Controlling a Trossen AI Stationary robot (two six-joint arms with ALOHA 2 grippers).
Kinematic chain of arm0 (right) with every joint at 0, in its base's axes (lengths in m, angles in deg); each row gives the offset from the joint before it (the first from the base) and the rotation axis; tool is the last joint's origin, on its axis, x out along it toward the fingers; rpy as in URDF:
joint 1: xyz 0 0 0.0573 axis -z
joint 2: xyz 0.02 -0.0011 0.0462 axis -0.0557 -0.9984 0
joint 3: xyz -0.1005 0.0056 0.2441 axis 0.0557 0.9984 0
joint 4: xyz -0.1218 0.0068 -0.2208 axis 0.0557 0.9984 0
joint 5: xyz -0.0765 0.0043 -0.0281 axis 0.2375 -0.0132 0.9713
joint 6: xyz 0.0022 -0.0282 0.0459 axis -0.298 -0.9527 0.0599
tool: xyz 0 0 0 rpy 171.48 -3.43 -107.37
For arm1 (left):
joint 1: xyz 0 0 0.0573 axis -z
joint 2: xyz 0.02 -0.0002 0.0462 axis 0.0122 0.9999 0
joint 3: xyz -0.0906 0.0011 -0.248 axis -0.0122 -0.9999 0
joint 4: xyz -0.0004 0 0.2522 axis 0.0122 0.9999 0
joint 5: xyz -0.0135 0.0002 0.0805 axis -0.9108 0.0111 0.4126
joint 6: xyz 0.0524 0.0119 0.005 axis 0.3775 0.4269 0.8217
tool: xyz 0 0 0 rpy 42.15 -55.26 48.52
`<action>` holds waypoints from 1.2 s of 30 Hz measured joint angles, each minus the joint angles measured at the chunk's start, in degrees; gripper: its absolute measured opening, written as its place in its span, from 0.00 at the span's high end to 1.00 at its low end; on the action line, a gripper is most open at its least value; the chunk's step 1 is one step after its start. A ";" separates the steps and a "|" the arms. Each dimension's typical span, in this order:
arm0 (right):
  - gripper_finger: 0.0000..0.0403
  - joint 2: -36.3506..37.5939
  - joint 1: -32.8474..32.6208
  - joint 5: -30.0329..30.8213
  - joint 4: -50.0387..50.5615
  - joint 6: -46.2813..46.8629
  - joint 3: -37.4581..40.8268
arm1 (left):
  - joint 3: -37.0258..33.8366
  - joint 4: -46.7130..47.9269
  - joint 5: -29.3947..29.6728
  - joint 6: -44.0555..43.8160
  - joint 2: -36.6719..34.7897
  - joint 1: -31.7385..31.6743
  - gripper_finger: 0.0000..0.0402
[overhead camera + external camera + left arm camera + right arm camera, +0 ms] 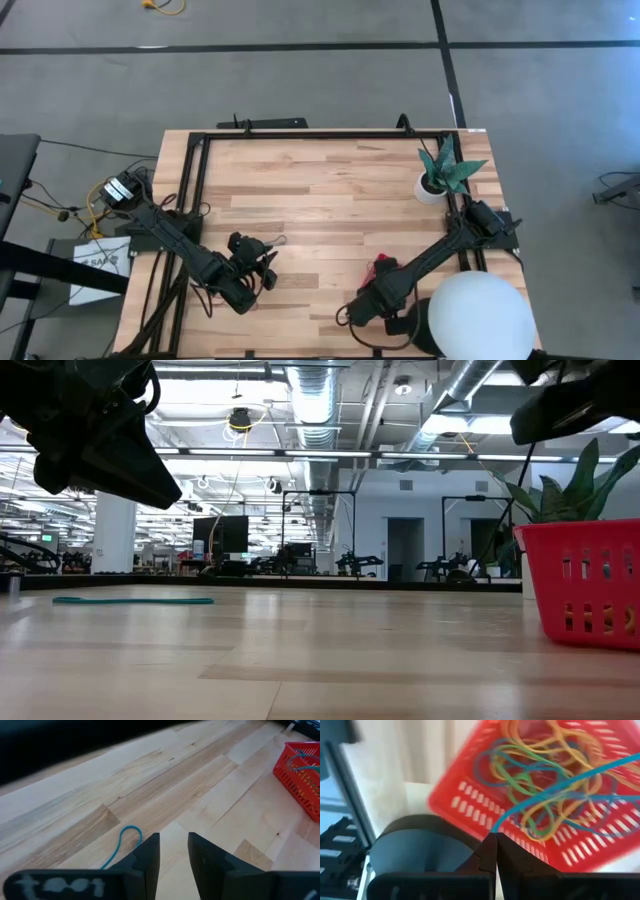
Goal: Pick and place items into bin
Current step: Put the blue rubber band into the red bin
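Right now your right gripper (496, 840) is pinched closed on a blue band (555, 785), whose free length trails forward and out over the bin (470, 790). That bin sits directly ahead of and below the fingertips, so the coming release turns on one thing: getting the dangling loop above the red mesh walls before you let go. The basket already holds a tangle of yellow, green and blue loops (thin, floppy rubber, likely to cling or snag on the mesh rim).

Your left gripper (173, 851) hangs with its fingers parted and nothing between them, low over the pale wood table (210, 785). Another blue band (121, 845) lies flat on the planks just beside the near fingertip, its long axis running back under the finger. The left arm is plainly the nearer one for that loop, with the basket well apart across the table from it.
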 joint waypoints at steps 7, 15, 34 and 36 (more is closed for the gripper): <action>1.00 0.00 0.03 -0.19 -0.91 -0.85 -0.01 | 0.00 0.00 0.00 0.00 0.00 0.00 0.77; 1.00 0.00 -0.59 -1.78 -2.22 -3.74 -0.01 | 0.00 -0.02 -0.01 0.02 0.00 0.00 0.77; 0.82 0.00 2.60 9.36 -5.05 -2.24 -0.01 | 0.00 -0.01 0.02 -0.02 0.00 0.00 0.77; 0.80 -0.01 2.60 9.66 -5.18 -3.74 -0.01 | 0.00 0.00 0.02 -0.02 0.00 0.00 0.77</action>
